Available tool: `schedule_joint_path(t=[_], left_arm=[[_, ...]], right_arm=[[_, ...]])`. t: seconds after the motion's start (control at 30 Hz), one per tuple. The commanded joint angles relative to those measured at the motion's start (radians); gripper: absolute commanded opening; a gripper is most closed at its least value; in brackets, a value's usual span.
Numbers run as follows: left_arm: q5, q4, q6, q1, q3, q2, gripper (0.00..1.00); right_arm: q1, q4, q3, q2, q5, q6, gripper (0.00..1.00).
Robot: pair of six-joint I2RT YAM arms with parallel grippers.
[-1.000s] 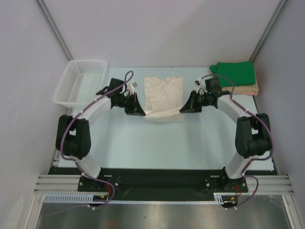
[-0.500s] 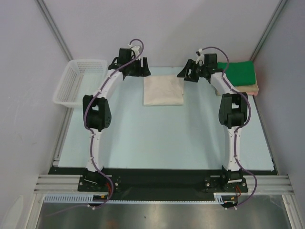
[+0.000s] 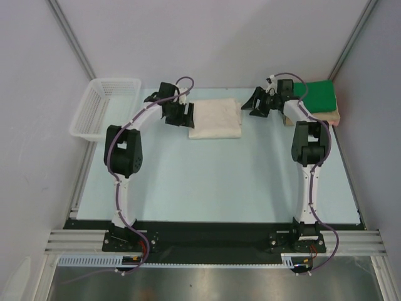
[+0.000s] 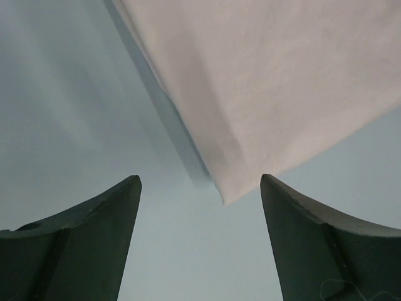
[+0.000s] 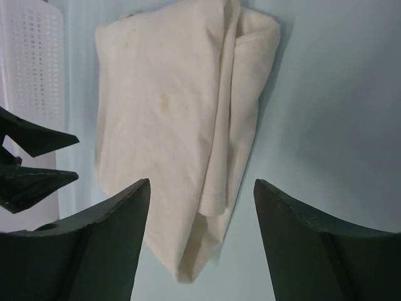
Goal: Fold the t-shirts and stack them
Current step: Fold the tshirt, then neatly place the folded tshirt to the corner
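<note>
Having released the cream t-shirt (image 3: 216, 119), folded at upper centre of the worktop (image 3: 207, 182), the left pincer (image 3: 187, 115) and right pincer (image 3: 255, 106) gape empty beside it, so stacking likely follows.

Pale table (image 3: 213, 182), folded cream t-shirt (image 3: 216, 119), white basket (image 3: 109, 81), peach-tan t-shirt (image 3: 333, 118)

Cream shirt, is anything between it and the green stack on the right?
Only the right end effector hovers between the cream shirt and the green shirt that tops the stack. It is open and holds nothing. No other object visibly lies between them.
</note>
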Motion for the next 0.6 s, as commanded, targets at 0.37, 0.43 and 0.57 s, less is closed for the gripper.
schedule_joint_path(t=[0.37,0.43,0.57], left_arm=[[-0.1,-0.008,0.124,-0.067,-0.002,-0.117,0.84],[-0.1,-0.008,0.124,-0.064,-0.009,-0.137,0.84],[-0.069,-0.009,0.101,-0.041,-0.025,-0.177,0.84]], right_arm=[[0.08,0.026,0.053,0.182,-0.036,0.056,0.71],[0.093,0.024,0.05,0.187,-0.039,0.056,0.69],[0.117,0.018,0.025,0.176,-0.029,0.039,0.62]])
